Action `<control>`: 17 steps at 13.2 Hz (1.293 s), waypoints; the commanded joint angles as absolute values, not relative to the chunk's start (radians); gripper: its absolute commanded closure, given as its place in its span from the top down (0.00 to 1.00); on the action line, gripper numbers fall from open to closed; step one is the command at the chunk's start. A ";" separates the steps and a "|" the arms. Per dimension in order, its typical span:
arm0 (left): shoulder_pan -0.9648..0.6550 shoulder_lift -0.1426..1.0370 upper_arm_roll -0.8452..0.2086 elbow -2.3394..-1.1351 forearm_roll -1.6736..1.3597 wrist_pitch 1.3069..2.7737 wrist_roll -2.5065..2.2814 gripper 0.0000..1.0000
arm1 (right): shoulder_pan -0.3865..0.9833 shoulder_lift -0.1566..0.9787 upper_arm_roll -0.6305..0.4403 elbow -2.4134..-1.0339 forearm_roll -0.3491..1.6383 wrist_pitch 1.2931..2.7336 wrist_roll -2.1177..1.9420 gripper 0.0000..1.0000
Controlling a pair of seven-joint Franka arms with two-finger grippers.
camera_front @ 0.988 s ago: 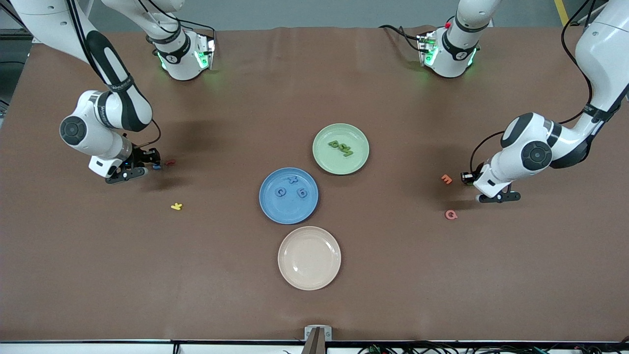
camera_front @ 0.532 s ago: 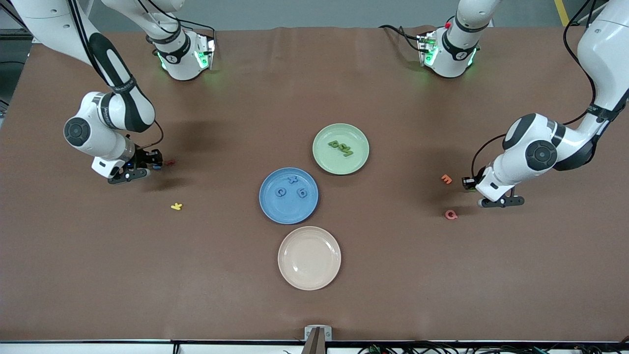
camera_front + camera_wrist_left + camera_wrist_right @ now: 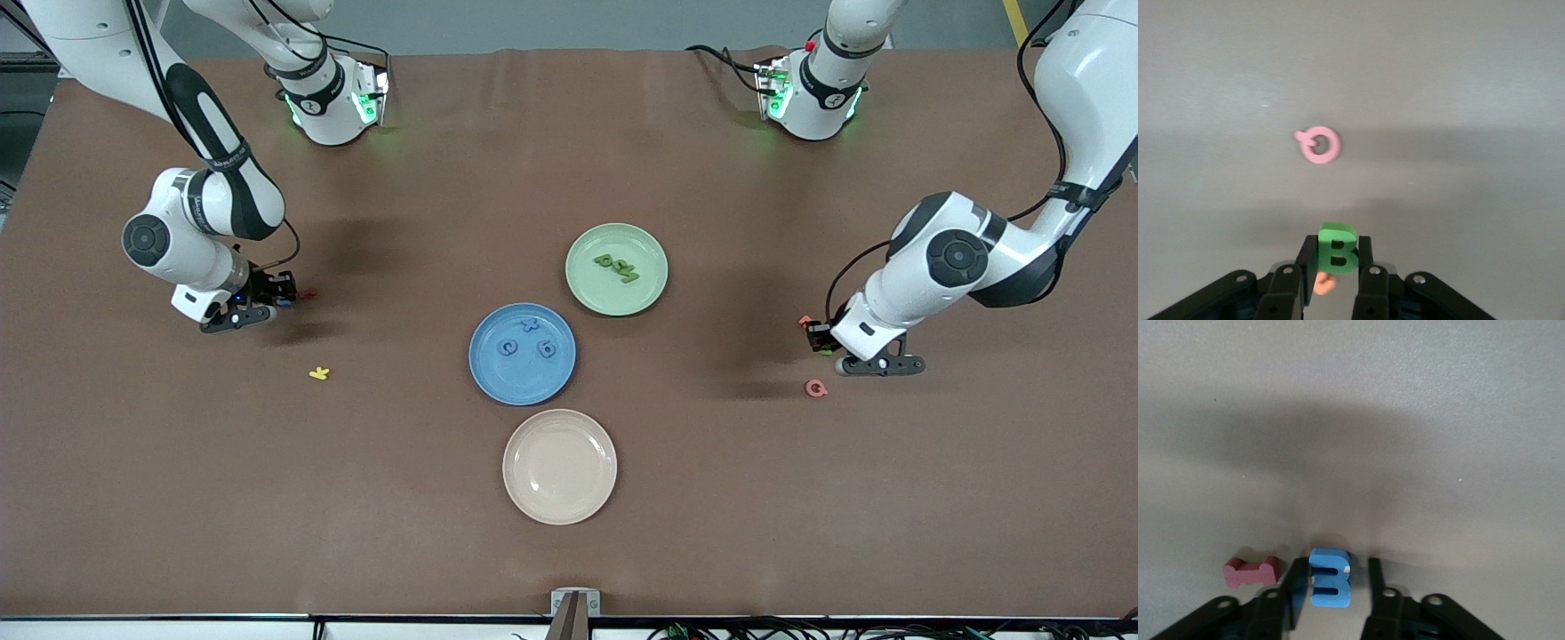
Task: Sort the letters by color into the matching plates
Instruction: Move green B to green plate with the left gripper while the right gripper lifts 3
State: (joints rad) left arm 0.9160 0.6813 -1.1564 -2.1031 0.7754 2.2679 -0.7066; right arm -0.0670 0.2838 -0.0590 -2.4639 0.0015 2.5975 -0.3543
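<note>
Toward the left arm's end of the brown-covered table [image 3: 800,498], a small green foam letter B [image 3: 1336,248] is held clamped between the fingers of the left gripper [image 3: 822,342], clear of the tabletop. Compared with a second ago, this gripper has been carried toward the middle of the table, so that the small orange foam letter [image 3: 805,320] is now partly covered by it; the pink foam letter Q [image 3: 815,388] is left where it was, nearer the front edge. Toward the right arm's end, the right gripper [image 3: 267,300] is set down at the tabletop around a small blue foam piece shaped like a 3 [image 3: 1329,577]. One finger is pressed against the piece and a narrow gap is seen at the other, so the piece is not yet gripped; the arm has shifted only slightly over the last second. A dark red foam letter [image 3: 1251,572] lies just beside that gripper, and a yellow foam letter K [image 3: 319,373] lies nearer the front edge. Near the middle of the table, three blue letters [image 3: 531,324] are found in the round medium-blue plate [image 3: 484,378], and three green letters [image 3: 616,265] in the round pale-green plate [image 3: 649,284], as before. The round cream plate [image 3: 533,507] stands nearest the front edge, with nothing changed.
</note>
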 commanded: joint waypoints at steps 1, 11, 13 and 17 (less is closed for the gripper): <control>0.853 0.673 -1.167 -2.095 0.781 2.249 -0.808 0.00 | -0.060 0.287 -0.054 -2.477 0.020 2.617 -0.345 0.29; 0.474 0.692 -1.157 -2.079 0.778 2.250 -1.363 0.00 | 0.009 0.245 -0.054 -2.389 0.018 2.485 -0.278 0.16; 0.385 0.704 -1.152 -2.080 0.775 2.250 -1.503 0.00 | 0.055 0.247 -0.054 -2.298 0.018 2.365 -0.206 0.16; 0.304 0.718 -1.137 -2.095 0.766 2.250 -1.637 0.11 | 0.227 0.285 -0.054 -2.033 0.018 2.149 0.048 0.16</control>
